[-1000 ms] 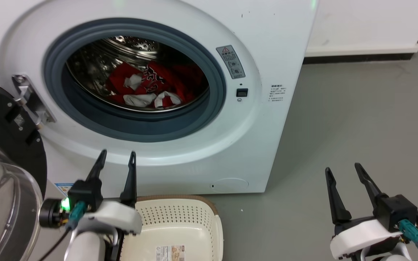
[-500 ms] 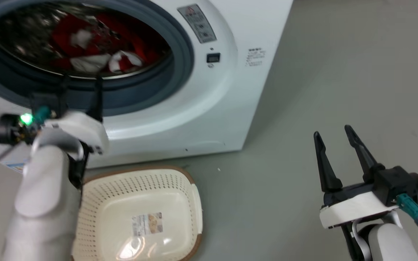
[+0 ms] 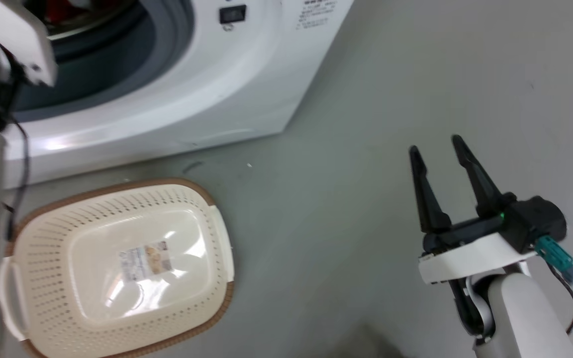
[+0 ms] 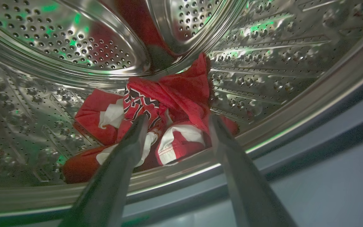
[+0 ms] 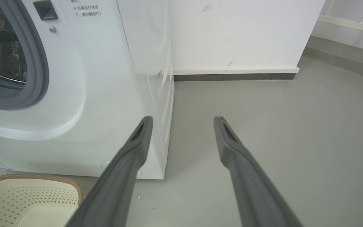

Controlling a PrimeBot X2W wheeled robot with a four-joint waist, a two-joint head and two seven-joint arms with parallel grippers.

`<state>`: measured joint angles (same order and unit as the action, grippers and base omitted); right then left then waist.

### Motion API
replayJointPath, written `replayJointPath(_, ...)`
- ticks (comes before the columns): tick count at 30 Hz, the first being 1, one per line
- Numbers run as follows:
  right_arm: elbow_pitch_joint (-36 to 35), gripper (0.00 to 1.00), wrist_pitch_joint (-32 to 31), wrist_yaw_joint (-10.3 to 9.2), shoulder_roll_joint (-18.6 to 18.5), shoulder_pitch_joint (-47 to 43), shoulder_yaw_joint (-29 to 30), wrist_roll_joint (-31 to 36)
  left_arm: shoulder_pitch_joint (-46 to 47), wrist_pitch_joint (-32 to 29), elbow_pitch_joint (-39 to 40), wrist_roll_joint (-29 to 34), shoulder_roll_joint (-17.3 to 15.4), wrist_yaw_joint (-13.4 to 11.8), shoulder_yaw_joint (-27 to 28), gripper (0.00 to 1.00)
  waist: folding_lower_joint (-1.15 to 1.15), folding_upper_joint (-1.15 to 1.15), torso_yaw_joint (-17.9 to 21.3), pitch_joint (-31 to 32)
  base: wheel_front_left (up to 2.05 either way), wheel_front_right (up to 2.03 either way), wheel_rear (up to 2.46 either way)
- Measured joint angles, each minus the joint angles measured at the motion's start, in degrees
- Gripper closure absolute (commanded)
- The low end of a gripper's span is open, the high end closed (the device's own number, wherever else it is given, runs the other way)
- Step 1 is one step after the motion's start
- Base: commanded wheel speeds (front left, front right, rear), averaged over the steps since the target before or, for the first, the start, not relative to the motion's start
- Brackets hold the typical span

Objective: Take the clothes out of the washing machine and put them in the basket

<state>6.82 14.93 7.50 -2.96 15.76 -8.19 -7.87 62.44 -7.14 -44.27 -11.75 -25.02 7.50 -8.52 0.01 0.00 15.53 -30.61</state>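
At the drum (image 4: 58,41) mouth | left gripper (image 4: 179,118) open, aimed at red clothes (image 4: 175,91) | step: reach-in | next: advance, close on fabric | right gripper (image 3: 434,142) open, empty

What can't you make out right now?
Left wrist view: whether the left gripper touches the clothes; its fingers cover part.
Head view: top edge cuts off most of the washing machine porthole.
Right wrist view: bottom edge cuts off most of the basket.
Head view: sticker print too small to read.
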Motion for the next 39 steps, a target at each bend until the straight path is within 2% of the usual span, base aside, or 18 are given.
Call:
replayJointPath(3,-0.18,0.00,0.11,0.00,0.04,1.83,-1.81,-1.64,4.46,-3.74,-0.79,-2.02,-3.88,0.00,-2.38,0.00,0.00,0.00,1.94,-2.98,0.00,0.00,0.00)
replayJointPath(10,-1.30,0.00,0.15,0.00,0.00,2.60,-3.14,-4.57,13.74,-18.30,-0.91,-6.68,-11.24,0.01,-9.17,0.00,0.00,0.00,6.47,-9.31,0.00,0.00,0.00)
replayJointPath(17,-1.97,0.00,0.16,0.00,0.03,2.77,-5.33,-6.72,18.08,-32.43,0.87,-12.61,-18.58,0.02,-13.28,0.00,0.00,0.00,10.54,-13.49,0.00,0.00,0.00)
replayJointPath(20,-2.11,0.00,0.16,0.00,0.02,2.71,-5.54,-7.24,18.21,-36.60,1.68,-14.80,-20.70,0.02,-13.78,0.00,0.00,0.00,11.71,-14.65,0.00,0.00,0.00)
replayJointPath(24,-2.45,0.00,0.16,0.00,0.02,2.64,-6.08,-7.81,18.22,-39.16,3.04,-15.13,-23.54,0.02,-14.25,0.00,0.00,0.00,12.58,-15.71,0.00,0.00,0.00)
replayJointPath(28,-2.70,0.00,0.16,0.00,0.04,2.65,-6.28,-7.93,18.57,-42.64,3.90,-16.12,-23.84,-1.53,-13.71,0.00,-0.01,0.00,12.82,-16.35,0.00,0.00,0.00)
replayJointPath(29,-2.72,0.00,0.16,0.00,0.04,2.65,-6.34,-8.01,18.57,-42.98,4.35,-16.13,-23.91,-1.79,-13.68,0.12,-0.01,0.00,12.84,-16.49,0.00,0.00,0.00)
replayJointPath(30,-2.76,0.00,0.16,0.00,0.04,2.66,-6.42,-8.06,18.57,-43.10,4.86,-16.08,-24.02,-2.13,-13.72,0.61,-0.01,0.00,12.86,-16.60,0.00,0.00,0.00)
replayJointPath(31,-2.80,0.00,0.16,0.00,0.04,2.68,-6.57,-8.11,18.53,-42.92,5.39,-15.75,-24.09,-2.60,-13.88,0.91,0.00,0.00,12.92,-16.70,0.00,0.00,0.00)
replayJointPath(32,-2.81,0.00,0.16,0.00,0.05,2.70,-6.67,-8.17,18.45,-42.44,5.94,-15.21,-24.18,-3.05,-14.15,1.00,0.00,0.00,12.99,-16.79,0.00,0.00,0.00)
replayJointPath(39,-2.70,0.00,0.16,0.00,0.04,2.78,-7.01,-8.39,18.11,-36.31,8.54,-13.12,-24.44,-5.63,-14.40,1.00,-0.01,0.00,13.35,-16.84,0.00,0.00,0.00)
